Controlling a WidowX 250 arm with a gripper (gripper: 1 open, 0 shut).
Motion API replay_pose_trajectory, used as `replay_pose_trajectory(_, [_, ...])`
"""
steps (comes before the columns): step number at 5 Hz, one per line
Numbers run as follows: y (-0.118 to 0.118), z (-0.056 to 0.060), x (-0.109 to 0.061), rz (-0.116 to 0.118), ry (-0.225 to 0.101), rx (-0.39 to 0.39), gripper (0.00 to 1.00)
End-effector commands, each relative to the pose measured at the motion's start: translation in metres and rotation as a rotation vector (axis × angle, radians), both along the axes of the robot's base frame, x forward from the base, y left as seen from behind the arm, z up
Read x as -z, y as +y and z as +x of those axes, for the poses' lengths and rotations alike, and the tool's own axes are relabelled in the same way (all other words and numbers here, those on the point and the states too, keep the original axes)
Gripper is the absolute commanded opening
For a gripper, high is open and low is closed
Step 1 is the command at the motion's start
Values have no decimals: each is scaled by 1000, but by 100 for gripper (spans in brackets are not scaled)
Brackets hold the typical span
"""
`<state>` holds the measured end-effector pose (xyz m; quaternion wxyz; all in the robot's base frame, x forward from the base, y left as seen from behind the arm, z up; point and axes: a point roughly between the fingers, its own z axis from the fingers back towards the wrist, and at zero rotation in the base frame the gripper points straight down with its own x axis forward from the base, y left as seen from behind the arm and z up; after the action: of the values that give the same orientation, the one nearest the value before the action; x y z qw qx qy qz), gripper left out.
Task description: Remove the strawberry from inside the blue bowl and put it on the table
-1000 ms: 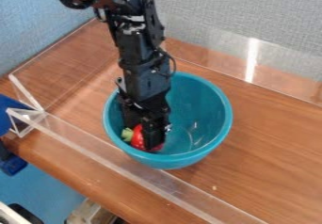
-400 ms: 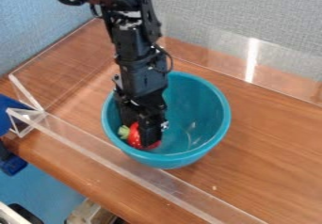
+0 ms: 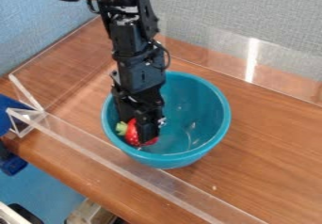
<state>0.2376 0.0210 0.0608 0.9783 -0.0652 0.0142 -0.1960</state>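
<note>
The strawberry (image 3: 136, 131) sat clenched in the end effector (image 3: 142, 132) at about eight o'clock inside the blue bowl (image 3: 208, 115). A straight vertical lift clearing the rim looked wisest before carrying it toward bare bench (image 3: 270, 157).

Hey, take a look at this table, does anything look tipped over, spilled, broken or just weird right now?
Nothing stands out. The blue bowl sits upright on the table, with no spill or damage visible. The gripper reaches straight down inside it, shut on the strawberry, as the task expects.

Red strawberry (image 3: 136, 129) inside teal blue bowl (image 3: 201, 110) on table (image 3: 270, 124).
</note>
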Motion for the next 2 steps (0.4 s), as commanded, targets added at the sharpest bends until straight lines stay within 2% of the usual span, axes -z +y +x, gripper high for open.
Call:
replay_pose_trajectory(1, [6,10,-17,12,-70,-3,0])
replay_pose_trajectory(2, [8,10,-17,12,-68,-1,0])
